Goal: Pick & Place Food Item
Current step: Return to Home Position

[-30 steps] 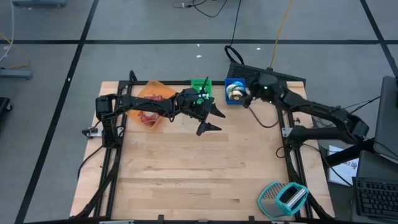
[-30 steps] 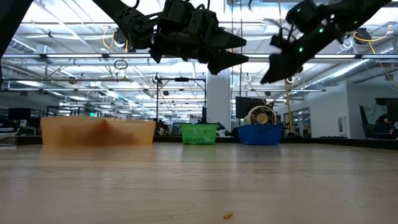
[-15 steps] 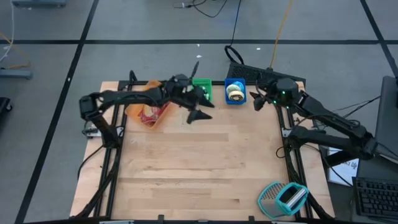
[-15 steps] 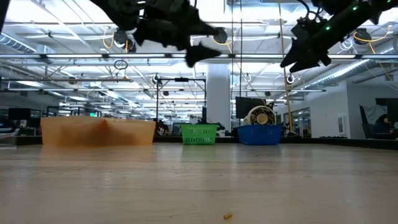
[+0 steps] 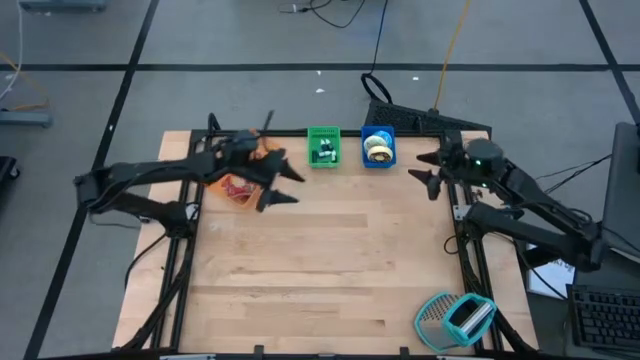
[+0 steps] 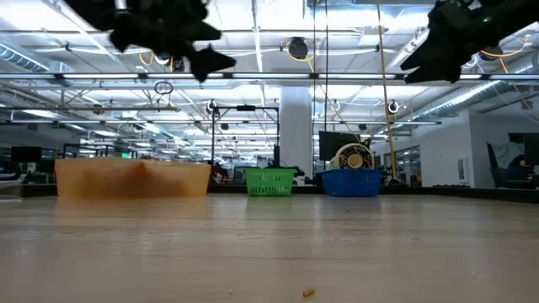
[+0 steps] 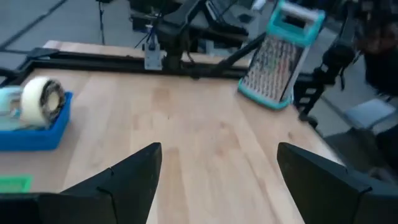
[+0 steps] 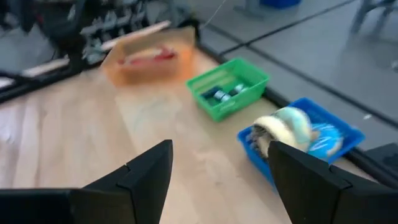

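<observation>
Hovering above the table with the left gripper [image 5: 287,188] splayed and empty, just beside the orange bin [image 8: 143,71] holding the red popcorn bag [image 8: 148,56]. Likewise unclenched at the right gripper [image 5: 424,168], near the blue bin [image 5: 366,160] and its pale doughnut [image 5: 378,147]. Probably held clear because nothing remains loose to sort.

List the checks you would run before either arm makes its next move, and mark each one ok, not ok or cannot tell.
1. Left tool open and empty: ok.
2. Right tool open and empty: ok.
3. Red bag lying inside the orange bin: ok.
4. Blue bin holding what it should: cannot tell; only a pale ring shows plainly.
5. Both arms raised well above the table and the bins: ok.
6. Grater at the table's corner, apart from both arms: ok.
</observation>
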You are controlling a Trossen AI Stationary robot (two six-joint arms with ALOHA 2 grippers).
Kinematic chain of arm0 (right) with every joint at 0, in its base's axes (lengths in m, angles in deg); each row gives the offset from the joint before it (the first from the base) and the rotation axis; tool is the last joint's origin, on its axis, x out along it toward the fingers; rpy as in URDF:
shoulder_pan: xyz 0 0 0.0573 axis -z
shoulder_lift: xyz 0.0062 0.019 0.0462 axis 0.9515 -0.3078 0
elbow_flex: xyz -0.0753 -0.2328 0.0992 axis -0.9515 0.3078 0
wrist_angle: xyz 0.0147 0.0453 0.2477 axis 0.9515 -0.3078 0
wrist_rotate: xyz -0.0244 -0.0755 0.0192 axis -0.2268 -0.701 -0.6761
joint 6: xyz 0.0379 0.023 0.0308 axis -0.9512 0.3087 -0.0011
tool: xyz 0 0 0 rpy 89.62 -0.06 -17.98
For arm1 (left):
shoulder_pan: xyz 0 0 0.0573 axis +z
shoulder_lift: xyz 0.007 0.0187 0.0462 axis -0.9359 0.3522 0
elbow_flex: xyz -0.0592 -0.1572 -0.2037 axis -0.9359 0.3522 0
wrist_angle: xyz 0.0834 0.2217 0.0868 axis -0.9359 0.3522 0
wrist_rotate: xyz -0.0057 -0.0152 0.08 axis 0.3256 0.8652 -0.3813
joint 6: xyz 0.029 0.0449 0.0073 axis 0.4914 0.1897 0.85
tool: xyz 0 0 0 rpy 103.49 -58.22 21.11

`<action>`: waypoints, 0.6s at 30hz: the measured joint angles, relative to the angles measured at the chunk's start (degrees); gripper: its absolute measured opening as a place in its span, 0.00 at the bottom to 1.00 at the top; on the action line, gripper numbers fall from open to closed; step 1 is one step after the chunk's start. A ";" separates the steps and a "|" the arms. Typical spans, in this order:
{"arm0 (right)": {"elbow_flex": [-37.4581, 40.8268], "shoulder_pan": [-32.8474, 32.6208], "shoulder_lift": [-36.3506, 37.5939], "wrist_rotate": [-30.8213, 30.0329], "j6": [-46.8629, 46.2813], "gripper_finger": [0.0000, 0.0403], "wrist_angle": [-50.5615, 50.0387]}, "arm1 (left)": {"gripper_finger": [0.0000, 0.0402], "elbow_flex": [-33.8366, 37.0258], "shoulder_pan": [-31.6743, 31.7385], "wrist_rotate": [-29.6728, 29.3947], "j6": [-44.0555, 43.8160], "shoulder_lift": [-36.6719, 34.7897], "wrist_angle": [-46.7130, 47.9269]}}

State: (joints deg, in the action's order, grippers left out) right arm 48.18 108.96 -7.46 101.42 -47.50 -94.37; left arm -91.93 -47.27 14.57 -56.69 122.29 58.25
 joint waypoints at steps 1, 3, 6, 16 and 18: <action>0.46 -0.16 1.54 -1.04 -0.33 0.62 0.04 | 0.80 2.63 -0.10 -0.48 0.95 -2.44 -0.22; 1.25 -0.22 4.56 -2.64 -1.02 0.62 0.02 | 0.79 7.37 -0.20 -1.69 0.99 -7.32 -1.90; 1.95 -0.26 8.30 -2.29 -1.76 0.62 0.05 | 0.78 13.56 -0.15 -4.76 -1.44 -15.05 -5.48; 6.83 -0.26 17.75 -2.25 -4.33 0.63 -0.26 | 0.81 30.81 -0.17 -7.23 -4.98 -38.46 -13.74; 7.86 -0.26 18.95 -2.24 -4.42 0.63 0.08 | 0.80 32.87 -0.16 -7.24 -6.59 -41.57 -14.50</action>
State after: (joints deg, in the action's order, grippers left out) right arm 56.04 108.70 11.50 99.18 -51.92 -94.28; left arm -59.06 -47.42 7.33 -63.29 80.72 43.75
